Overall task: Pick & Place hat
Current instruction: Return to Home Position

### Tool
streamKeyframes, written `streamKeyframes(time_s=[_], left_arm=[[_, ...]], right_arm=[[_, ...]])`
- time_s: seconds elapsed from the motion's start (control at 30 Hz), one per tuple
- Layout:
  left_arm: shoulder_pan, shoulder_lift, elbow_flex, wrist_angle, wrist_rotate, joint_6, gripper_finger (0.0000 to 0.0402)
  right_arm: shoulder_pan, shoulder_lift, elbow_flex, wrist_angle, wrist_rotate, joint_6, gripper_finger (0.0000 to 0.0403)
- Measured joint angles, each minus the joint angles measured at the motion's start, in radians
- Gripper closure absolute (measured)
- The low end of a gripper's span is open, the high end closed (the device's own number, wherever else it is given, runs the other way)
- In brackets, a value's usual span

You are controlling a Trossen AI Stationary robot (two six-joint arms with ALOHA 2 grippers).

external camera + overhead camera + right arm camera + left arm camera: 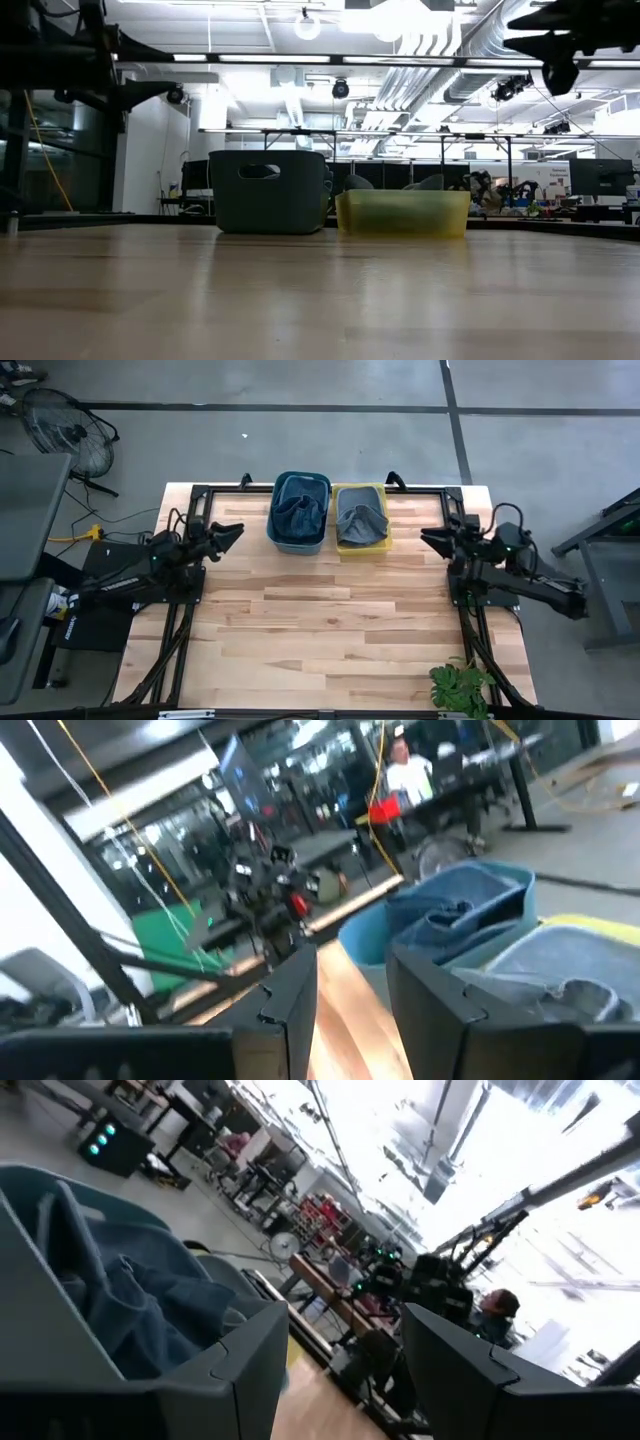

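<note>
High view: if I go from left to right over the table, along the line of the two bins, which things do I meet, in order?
left gripper, open → blue bin → yellow bin → right gripper, mostly closed

Grey concrete floor (300, 440), dark lines (300, 407) crossing it, is surrounding the light wooden surface (330, 630). A black fan (65, 428) is standing beyond the far left corner, and a yellow cable (72, 537) is lying nearby. A green plant (458, 685) is sitting at the near right edge. Overhead, white ducts (430, 35) and strip lights (235, 58) are running along the ceiling, with workbenches (475, 137) standing behind.
</note>
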Motion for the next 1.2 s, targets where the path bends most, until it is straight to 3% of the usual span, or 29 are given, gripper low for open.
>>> streamKeyframes(time_s=[0.13,0.27,0.5,0.63,0.93,1.2], left_arm=[[0.0,-0.007,0.0,-0.029,-0.032,0.006,0.0209],[0.0,-0.009,0.0,-0.036,-0.046,0.001,0.0209],[0.0,-0.008,0.0,-0.03,-0.062,-0.007,0.0209],[0.0,-0.008,0.0,-0.029,-0.076,-0.025,0.0209],[0.0,-0.008,0.0,-0.074,-0.088,-0.052,0.0208],[0.001,-0.007,0.0,-0.2,-0.059,0.08,0.0208]], right_arm=[[0.0,-0.101,-0.037,0.0,0.017,0.025,0.0286],[0.0,-0.098,-0.077,0.023,0.016,0.045,0.0286],[0.014,-0.087,-0.227,0.413,-0.031,0.112,0.0286],[0.064,-0.086,-0.298,0.507,-0.021,0.122,0.0286],[0.217,-0.086,-0.357,0.512,0.109,0.052,0.0286],[0.286,-0.086,-0.357,0.313,0.171,0.005,0.0286]])
